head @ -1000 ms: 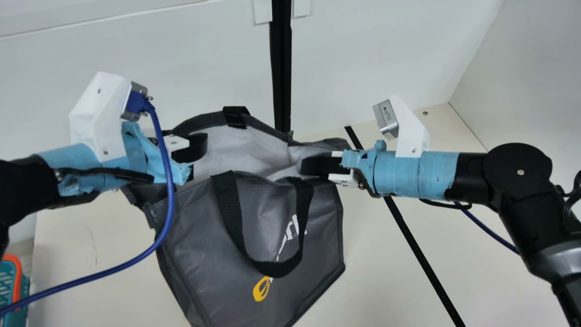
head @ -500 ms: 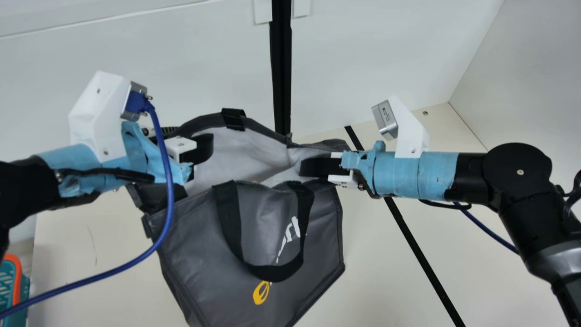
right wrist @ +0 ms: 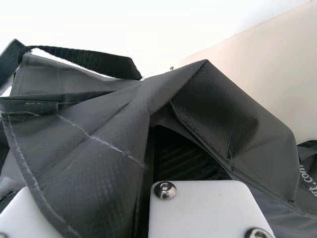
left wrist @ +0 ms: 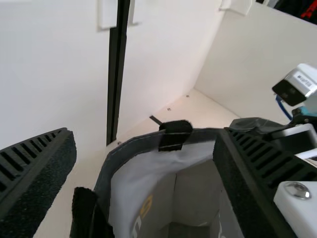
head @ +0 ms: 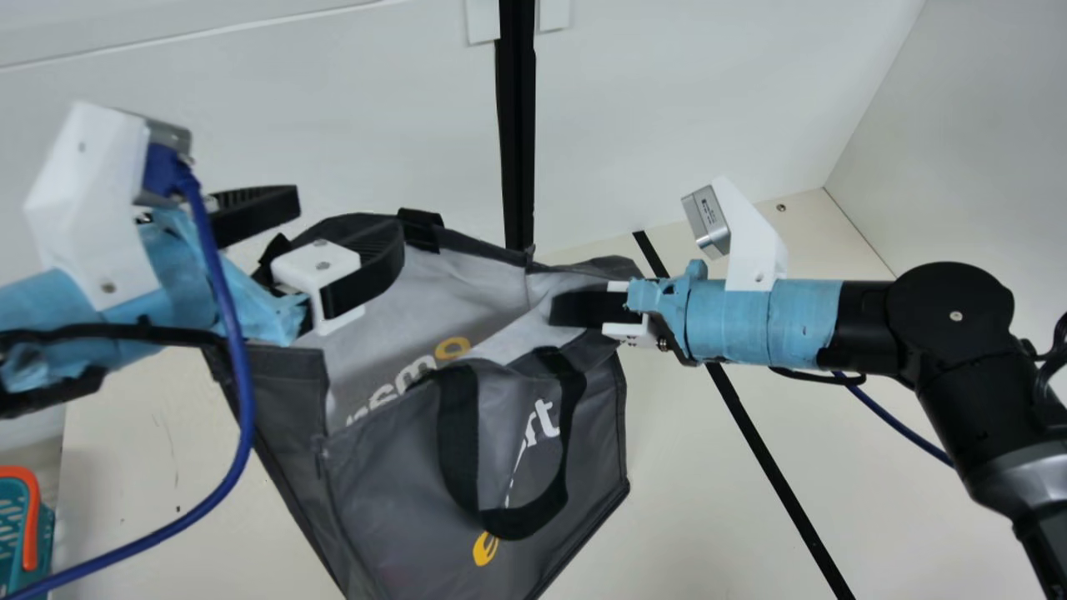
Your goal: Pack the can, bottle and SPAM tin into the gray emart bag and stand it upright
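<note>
Bag (head: pixel 400 492): between the two arms, over the surface (head: pixel 708 517), mouth (head: pixel 450 304) gaping. Looks slanted in the main view; can't tell how its base sits.
Left hand (head: pixel 317 242): fingers wide apart at the mouth, with a bit of rim (left wrist: pixel 136 145) running between them. Not clamped on anything, as far as I can tell.
Right hand (head: pixel 588 307): looks clamped on the folded side of the bag, gray fabric bunched between its fingers.
Mouth: my guess is we're at the handling-the-bag step, opening or straightening it. Can't tell how much of the packing is done, tbh.
Rim: next I'd draw the open left hand back from it, then ease the bag level while the right one steadies it. A sloppy pinch could slip or fold the side in.
Handle (head: pixel 458 433): droops down the front, easy to snag.
Wall (head: pixel 400 125): rises behind the bag, so I'd go easy on pushing that way. Lifting above the mouth looks roomier.
Cable (head: pixel 225 492): loops by the left side, near the basket (head: pixel 17 533), watch it on low swings.
</note>
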Available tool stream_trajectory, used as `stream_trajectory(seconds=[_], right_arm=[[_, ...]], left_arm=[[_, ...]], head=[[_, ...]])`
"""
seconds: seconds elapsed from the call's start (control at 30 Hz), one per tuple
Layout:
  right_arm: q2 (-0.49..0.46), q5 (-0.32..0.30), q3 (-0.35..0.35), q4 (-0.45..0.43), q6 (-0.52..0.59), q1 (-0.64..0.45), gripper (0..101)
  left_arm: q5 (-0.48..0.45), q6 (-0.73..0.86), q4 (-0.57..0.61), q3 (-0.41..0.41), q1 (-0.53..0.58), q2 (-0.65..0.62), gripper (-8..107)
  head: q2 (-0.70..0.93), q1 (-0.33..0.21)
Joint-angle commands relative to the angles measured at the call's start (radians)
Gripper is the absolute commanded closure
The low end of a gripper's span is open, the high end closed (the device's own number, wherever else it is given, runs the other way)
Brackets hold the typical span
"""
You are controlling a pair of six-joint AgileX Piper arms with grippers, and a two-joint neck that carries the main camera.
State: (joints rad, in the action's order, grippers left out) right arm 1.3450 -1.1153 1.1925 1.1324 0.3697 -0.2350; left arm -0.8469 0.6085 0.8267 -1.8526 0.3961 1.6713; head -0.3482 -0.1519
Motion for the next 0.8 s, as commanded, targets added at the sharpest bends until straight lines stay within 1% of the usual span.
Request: stream_trajectory(seconds=[0.0,0.27,0.4,0.57,0.77], right_arm=[[0.000,0.000,0.000,0.000,0.000,0.000,101],[0.000,0.000,0.000,0.000,0.000,0.000,101],[0.000,0.000,0.000,0.000,0.000,0.000,101],[0.000,0.000,0.000,0.000,0.000,0.000,101],[0.000,0.000,0.000,0.000,0.000,0.000,101]], left_arm=[[0.003,0.005,0.008,0.004,-0.004,-0.011,9],[0.022,0.029,0.032,0.029,-0.029,-0.069,9],[0.036,0.026,0.011,0.049,-0.040,-0.102,9],[0.057,-0.008,-0.067,0.081,-0.056,-0.149,9],[0.081,-0.084,-0.210,0.131,-0.082,-0.212,9]], head=[[-0.001,-0.023],[-0.001,-0.023],[-0.001,-0.023],[-0.001,-0.023],[-0.001,-0.023]])
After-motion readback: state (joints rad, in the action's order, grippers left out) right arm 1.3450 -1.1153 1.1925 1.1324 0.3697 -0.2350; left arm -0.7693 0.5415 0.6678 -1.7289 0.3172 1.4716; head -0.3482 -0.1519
